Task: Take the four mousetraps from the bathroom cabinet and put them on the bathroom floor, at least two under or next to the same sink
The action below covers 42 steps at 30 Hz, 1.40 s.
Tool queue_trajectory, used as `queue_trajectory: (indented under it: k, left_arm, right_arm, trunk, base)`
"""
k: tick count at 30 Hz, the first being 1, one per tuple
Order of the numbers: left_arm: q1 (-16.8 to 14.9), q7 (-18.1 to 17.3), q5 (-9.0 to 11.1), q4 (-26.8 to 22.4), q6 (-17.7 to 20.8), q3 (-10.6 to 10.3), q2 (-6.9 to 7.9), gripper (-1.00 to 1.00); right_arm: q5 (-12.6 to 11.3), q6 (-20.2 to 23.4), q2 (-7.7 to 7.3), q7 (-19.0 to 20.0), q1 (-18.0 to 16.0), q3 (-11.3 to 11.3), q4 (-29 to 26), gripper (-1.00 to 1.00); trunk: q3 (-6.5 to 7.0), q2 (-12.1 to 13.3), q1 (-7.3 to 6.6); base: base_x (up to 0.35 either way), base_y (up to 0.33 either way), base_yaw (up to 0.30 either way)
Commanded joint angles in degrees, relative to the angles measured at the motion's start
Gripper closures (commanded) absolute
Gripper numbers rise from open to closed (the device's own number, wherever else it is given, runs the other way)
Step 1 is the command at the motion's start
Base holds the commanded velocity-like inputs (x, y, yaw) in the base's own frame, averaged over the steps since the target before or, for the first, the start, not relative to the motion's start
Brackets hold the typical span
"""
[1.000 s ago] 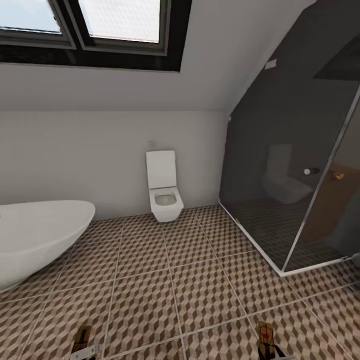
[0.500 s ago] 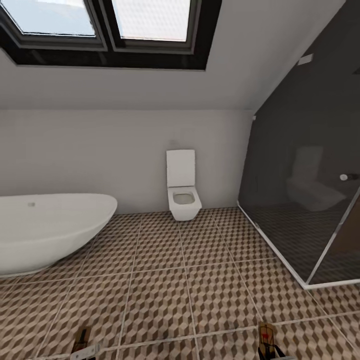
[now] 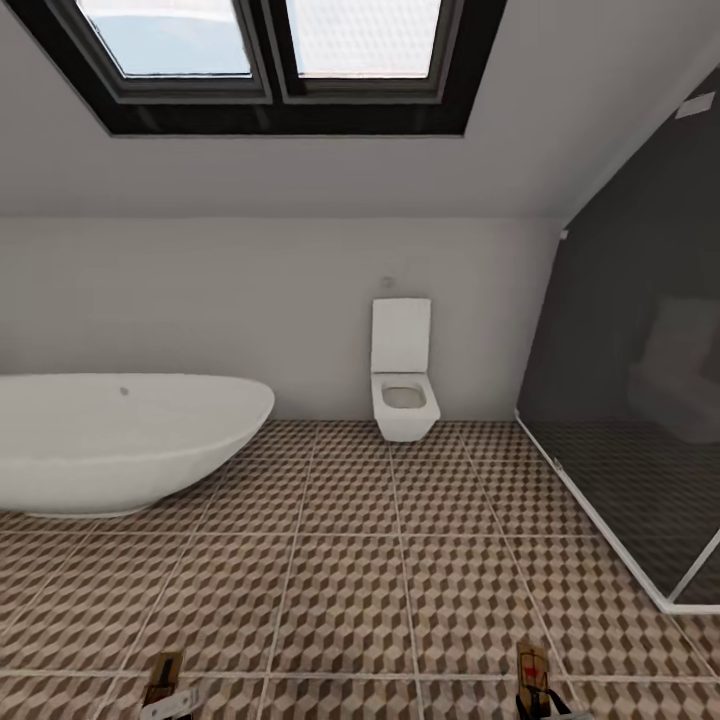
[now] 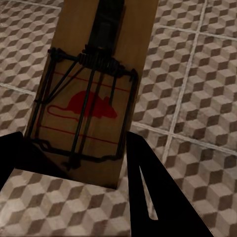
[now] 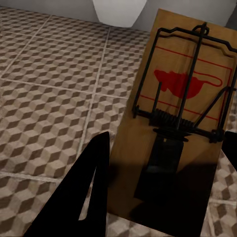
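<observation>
Each hand carries one mousetrap above the bathroom floor [image 3: 350,580]. At the lower edge of the head view, the left mousetrap [image 3: 163,678] pokes forward from my left gripper [image 3: 167,698], and the right mousetrap [image 3: 532,668] from my right gripper [image 3: 537,698]. In the left wrist view, the wooden mousetrap [image 4: 94,94] with its red mouse print sits between the dark fingers [image 4: 153,192]; the left gripper [image 4: 79,170] is shut on it. The right gripper [image 5: 163,190] is likewise shut on its mousetrap [image 5: 185,108]. The cabinet and the bathroom sink are out of view.
An oval white bathtub [image 3: 120,440] stands at the left. A white toilet [image 3: 403,385] hangs on the far wall. The dark glass shower [image 3: 640,400] bounds the right side. Patterned tiles stretch between them, under a skylight [image 3: 270,50].
The camera has swung left, so the toilet and shower slid right in the picture and more of the bathtub shows. Both mousetraps stay held in the same spots.
</observation>
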Motion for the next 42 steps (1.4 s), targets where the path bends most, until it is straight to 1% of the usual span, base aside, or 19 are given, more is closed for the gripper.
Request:
queue_trajectory:
  k: [1,26,42]
  left_arm:
    - [-0.10,0.19,0.09,0.21,-0.25,-0.50,-0.03,1.00]
    - [-0.10,0.21,0.09,0.20,-0.25,-0.50,-0.03,1.00]
    - [-0.10,0.21,0.09,0.21,-0.24,-0.52,-0.09,1.00]
  right_arm:
    - [0.22,-0.13,-0.04,-0.08,-0.02,0.10,0.01,1.00]
    - [0.22,-0.13,-0.04,-0.09,-0.02,0.10,0.01,1.00]
    - [0.26,-0.13,-0.04,-0.09,-0.02,0.10,0.01,1.00]
  trunk:
    - [-0.09,-0.03,0.00]
    - [-0.87,-0.03,0.00]
    - [-0.94,-0.03,0.00]
  base:
    - [0.000,0.000,0.268]
    - [0.000,0.000,0.271]
    - [0.000,0.000,0.282]
